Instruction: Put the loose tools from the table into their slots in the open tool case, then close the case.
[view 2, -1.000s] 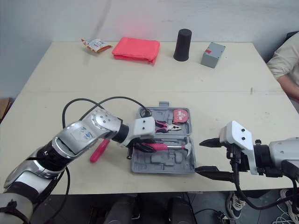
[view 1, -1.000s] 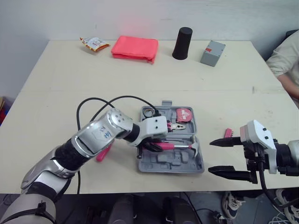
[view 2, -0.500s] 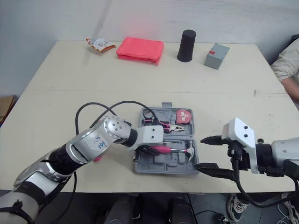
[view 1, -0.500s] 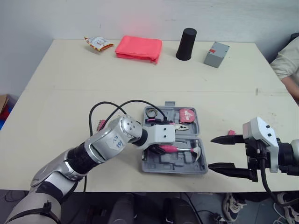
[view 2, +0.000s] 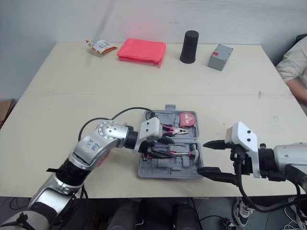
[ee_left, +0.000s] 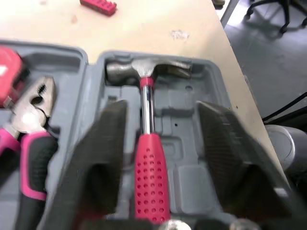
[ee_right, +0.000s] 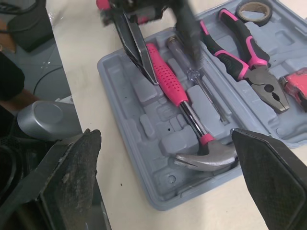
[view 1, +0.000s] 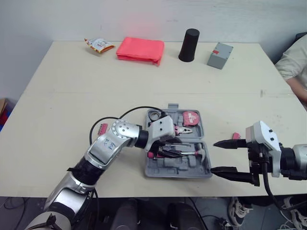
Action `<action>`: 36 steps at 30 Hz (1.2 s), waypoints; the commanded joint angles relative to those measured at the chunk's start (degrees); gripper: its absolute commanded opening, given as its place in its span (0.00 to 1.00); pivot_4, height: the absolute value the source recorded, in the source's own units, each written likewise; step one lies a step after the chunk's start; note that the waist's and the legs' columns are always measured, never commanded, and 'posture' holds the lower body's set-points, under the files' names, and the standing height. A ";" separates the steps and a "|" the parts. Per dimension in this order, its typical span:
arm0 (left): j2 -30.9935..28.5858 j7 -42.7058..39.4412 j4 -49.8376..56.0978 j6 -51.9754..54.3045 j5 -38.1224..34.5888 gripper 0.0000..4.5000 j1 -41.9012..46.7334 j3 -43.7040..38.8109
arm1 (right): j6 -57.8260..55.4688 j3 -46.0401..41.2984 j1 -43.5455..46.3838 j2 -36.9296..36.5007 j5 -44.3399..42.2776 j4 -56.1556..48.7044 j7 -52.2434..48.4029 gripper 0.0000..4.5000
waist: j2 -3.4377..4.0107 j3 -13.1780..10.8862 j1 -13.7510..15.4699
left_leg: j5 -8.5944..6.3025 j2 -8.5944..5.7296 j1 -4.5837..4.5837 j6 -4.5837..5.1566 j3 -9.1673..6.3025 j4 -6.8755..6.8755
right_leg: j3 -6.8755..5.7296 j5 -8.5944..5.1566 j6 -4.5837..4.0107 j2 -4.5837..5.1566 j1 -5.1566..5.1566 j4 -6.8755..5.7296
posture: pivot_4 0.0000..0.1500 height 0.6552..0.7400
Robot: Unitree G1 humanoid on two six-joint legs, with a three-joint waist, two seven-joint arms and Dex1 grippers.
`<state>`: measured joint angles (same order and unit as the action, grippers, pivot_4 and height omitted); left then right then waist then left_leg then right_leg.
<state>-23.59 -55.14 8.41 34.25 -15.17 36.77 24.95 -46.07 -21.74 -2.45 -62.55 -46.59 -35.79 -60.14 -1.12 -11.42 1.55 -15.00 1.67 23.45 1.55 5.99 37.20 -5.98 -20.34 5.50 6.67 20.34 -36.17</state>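
Note:
The grey tool case (view 1: 180, 173) lies open near the table's front edge. A pink-handled hammer (ee_left: 149, 172) rests in its slot, with pliers (ee_left: 33, 120), a red tape measure (view 1: 191, 117) and a tape roll (view 1: 153, 115) in the slots beyond. My left gripper (ee_left: 163, 108) is open, its fingers (ee_left: 106, 143) standing on either side of the hammer's handle without touching it. To the right of the case, my right gripper (view 1: 213, 156) is spread wide open and holds nothing. One pink bit holder (view 1: 235, 136) lies on the table just past it, another (view 1: 101, 128) left of the case.
Along the far edge of the table are a snack packet (view 1: 99, 44), a folded pink cloth (view 1: 140, 49), a black cylinder (view 1: 188, 45) and a grey box (view 1: 219, 49). A person's sleeve (view 1: 292, 60) shows at the right edge.
The camera has shifted a little. The hammer stays in its slot. My left gripper remains over the handle while the left forearm has swung in towards the case. The right gripper has hardly moved.

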 commanded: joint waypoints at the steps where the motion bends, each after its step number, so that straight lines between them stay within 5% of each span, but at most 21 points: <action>1: 1.66 0.53 -2.49 -4.54 2.28 0.05 -0.27 0.77 | 1.14 0.00 0.64 0.41 0.00 -0.24 0.18 1.00 | 0.00 0.00 0.14 | 0.00 -0.01 0.01 0.00 -0.02 0.01 | -0.01 0.00 0.00 0.01 0.00 0.00 | 1.00 0.95; 16: 2.87 0.16 -8.36 -6.30 11.32 0.01 -0.89 7.13 | 1.12 -1.43 -1.51 1.20 -0.01 -1.15 1.87 1.00 | 0.01 0.01 0.09 | -0.01 -0.01 -0.07 0.02 -0.02 0.03 | -0.02 0.01 0.01 0.02 -0.10 -0.02 | 1.00 0.95; 24: 2.04 2.05 -14.00 -3.19 19.26 0.01 -0.06 13.29 | 0.89 -2.72 -2.59 1.18 -0.65 -1.61 2.30 1.00 | 0.03 0.65 0.14 | -0.11 -0.01 -0.40 0.07 -0.42 0.01 | -0.28 0.01 0.01 0.05 -0.76 0.31 | 1.00 0.95; 36: 2.37 0.99 -15.77 0.35 21.11 0.01 0.62 16.06 | 1.21 -4.38 -5.21 1.35 -0.46 -2.70 2.69 1.00 | 0.18 1.65 0.01 | -0.75 0.07 -1.25 0.38 -0.54 -0.11 | -0.35 -0.03 -0.09 0.12 -1.76 0.69 | 1.00 0.95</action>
<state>-19.55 -54.54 -0.58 30.13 0.74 40.12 36.13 -45.16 -23.70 -7.58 -61.52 -46.35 -36.94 -57.61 -0.93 -9.76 1.56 -15.76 1.75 22.19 1.93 5.45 37.09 -6.34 -20.38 5.39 6.79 18.55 -35.45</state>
